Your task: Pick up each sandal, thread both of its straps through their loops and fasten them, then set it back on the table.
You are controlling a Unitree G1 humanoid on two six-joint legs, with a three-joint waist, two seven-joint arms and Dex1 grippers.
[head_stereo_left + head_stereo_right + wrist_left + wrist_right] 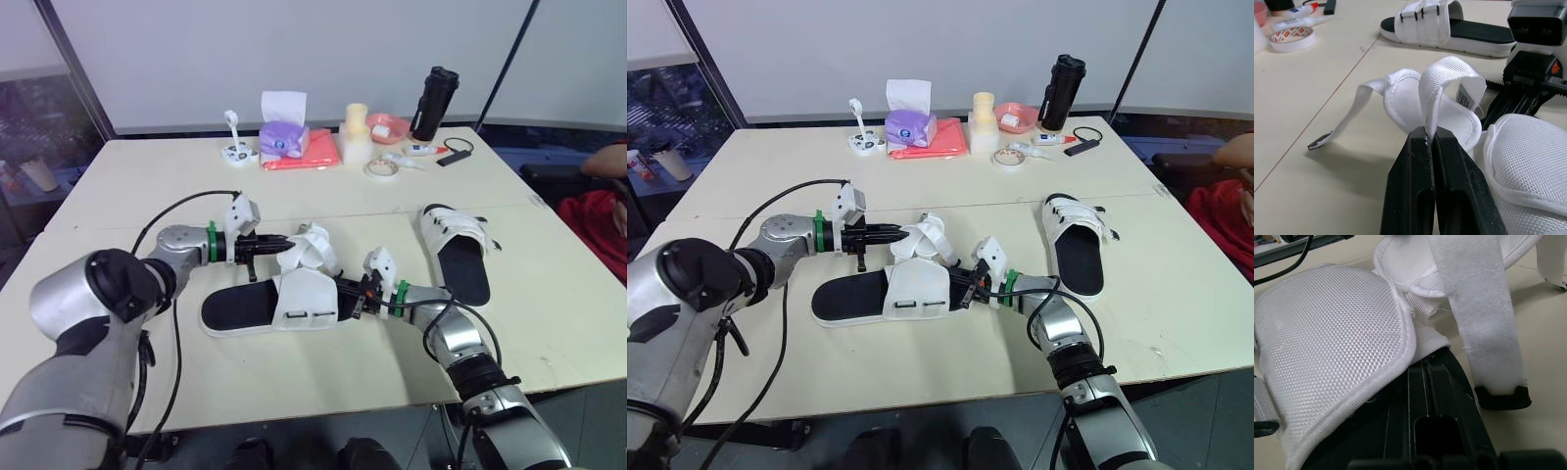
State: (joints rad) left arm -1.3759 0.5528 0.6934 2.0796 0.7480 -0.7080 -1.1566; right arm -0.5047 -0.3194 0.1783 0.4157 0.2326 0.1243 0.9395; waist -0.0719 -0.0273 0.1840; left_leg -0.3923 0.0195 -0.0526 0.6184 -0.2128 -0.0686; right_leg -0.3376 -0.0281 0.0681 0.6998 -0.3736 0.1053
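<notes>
The near sandal point(257, 308), black sole with a white mesh upper, lies flat in the middle of the table. My left gripper point(279, 246) is shut on one of its white straps point(1442, 73), which it holds up in a loop above the opened upper. A second strap point(1354, 110) with a black tip trails loose on the table. At the sandal's right side, my right gripper point(347, 299) is shut on the edge of the mesh flap point(1337, 333). The other sandal point(457, 250) lies to the right with its straps across the upper.
Along the table's far edge stand a purple tissue box point(284, 135), a red folder point(306, 153), a cream bottle point(357, 135), a pink bowl point(388, 126), a tape roll point(381, 168) and a black flask point(434, 102). A person in red point(600, 211) sits at the right.
</notes>
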